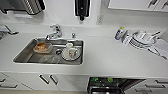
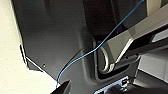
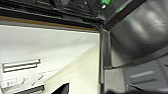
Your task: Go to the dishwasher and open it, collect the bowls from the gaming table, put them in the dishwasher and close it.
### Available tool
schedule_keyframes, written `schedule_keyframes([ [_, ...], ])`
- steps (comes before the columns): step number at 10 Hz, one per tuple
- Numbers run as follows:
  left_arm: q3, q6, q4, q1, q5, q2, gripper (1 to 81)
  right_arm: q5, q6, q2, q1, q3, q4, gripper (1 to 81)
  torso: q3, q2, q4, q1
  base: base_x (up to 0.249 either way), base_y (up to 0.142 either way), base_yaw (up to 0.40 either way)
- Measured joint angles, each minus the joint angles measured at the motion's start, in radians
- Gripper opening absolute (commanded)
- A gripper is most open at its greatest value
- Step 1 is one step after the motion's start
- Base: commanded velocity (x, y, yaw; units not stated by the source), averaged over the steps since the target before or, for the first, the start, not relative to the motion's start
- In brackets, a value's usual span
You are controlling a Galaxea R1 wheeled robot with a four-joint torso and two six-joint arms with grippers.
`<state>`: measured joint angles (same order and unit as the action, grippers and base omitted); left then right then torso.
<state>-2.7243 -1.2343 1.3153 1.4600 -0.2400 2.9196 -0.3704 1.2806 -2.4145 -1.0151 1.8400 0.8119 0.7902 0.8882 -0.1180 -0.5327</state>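
Head view: white counter (image 1: 107, 55) with a steel sink (image 1: 48, 51); a tub (image 1: 42, 47) and a mug (image 1: 72, 52) on plates sit in the sink. Tap (image 1: 55, 31) behind it. Bottle (image 1: 119, 33) and dish rack (image 1: 142, 40) at the counter's far right. The dishwasher (image 1: 110, 85) is below the counter, right of the white cabinet doors (image 1: 47, 80), open, dark inside with green items. Right wrist view: dishwasher door (image 3: 140, 40) close by, floor (image 3: 80, 75) beside it. Left wrist view: blue cable (image 2: 100, 45) across dark robot parts. Claw state, either arm: cannot tell.
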Motion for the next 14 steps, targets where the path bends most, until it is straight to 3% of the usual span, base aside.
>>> schedule_keyframes([
  [2, 0.000, 0.000, 0.000, -0.002, 0.000, 0.000, 81.1, 0.007, 0.004, 0.013, -0.034, -0.036, 0.012, 81.1, 0.000, 0.000, 0.000, -0.001, 0.000, 0.000, 0.000],
  [6, -0.001, 0.000, 0.000, -0.002, 0.023, 0.009, 81.1, 0.011, 0.011, 0.047, -0.060, 0.017, 0.016, 81.1, 0.001, 0.000, 0.000, -0.001, 0.000, 0.000, 0.000],
  [9, -0.001, 0.000, 0.000, -0.002, 0.024, 0.009, 81.1, 0.007, 0.010, 0.094, -0.059, -0.046, 0.019, 81.1, 0.001, 0.000, 0.000, -0.001, 0.000, 0.000, 0.000],
  [14, -0.001, 0.000, 0.000, -0.003, 0.062, 0.013, 81.1, 0.087, 0.003, 0.301, -0.090, -0.172, 0.023, 81.1, 0.001, 0.000, 0.000, -0.001, 0.000, 0.000, 0.000],
])
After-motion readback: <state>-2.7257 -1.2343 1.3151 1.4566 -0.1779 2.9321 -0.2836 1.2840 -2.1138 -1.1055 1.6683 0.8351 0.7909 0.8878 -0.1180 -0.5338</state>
